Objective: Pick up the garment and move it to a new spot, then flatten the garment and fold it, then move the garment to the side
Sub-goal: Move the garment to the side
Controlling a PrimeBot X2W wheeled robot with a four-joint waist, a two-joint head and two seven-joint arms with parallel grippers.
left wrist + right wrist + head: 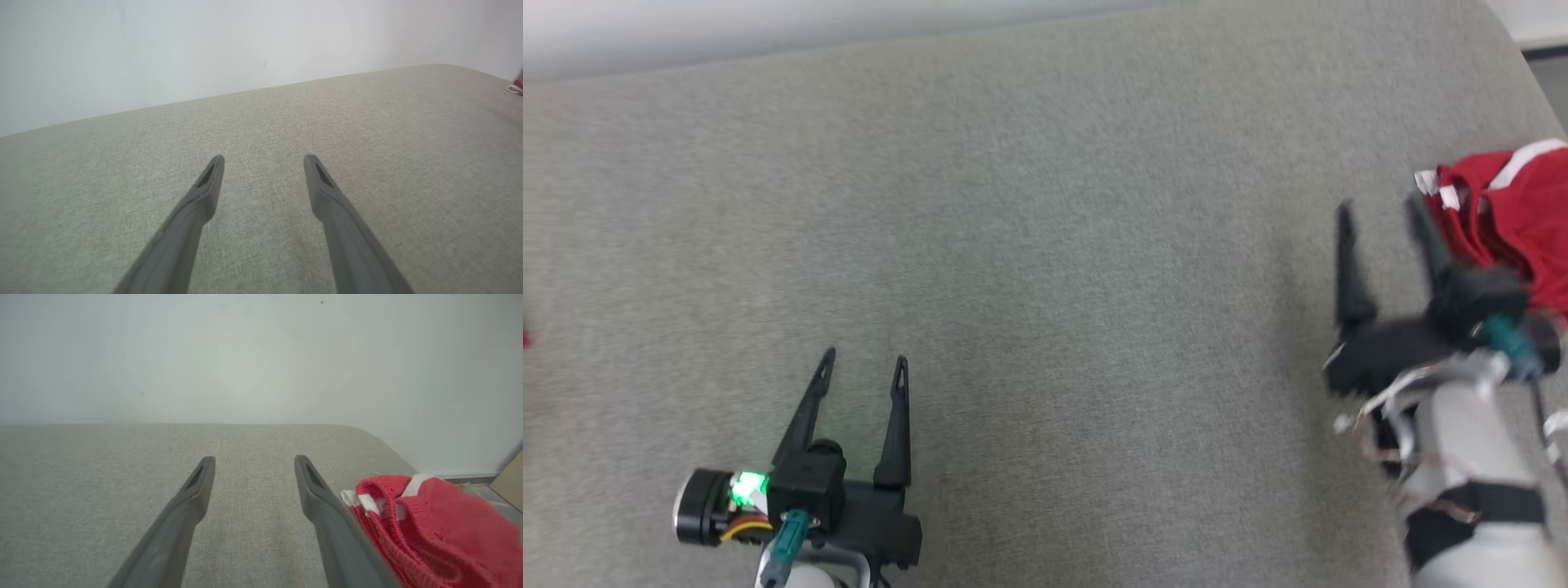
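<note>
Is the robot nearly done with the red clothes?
Nearly, it seems. The red garment lies bunched at the right edge of the grey surface, so moving aside looks done. In hand: nothing; the right gripper is open beside it, the left gripper open too. Left: perhaps nothing.

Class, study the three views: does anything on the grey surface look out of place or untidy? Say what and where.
The red garment lies bunched in uneven folds at the right edge of the grey surface. The right end effector stands open beside it, not gripping. Nothing else stands out.
</note>
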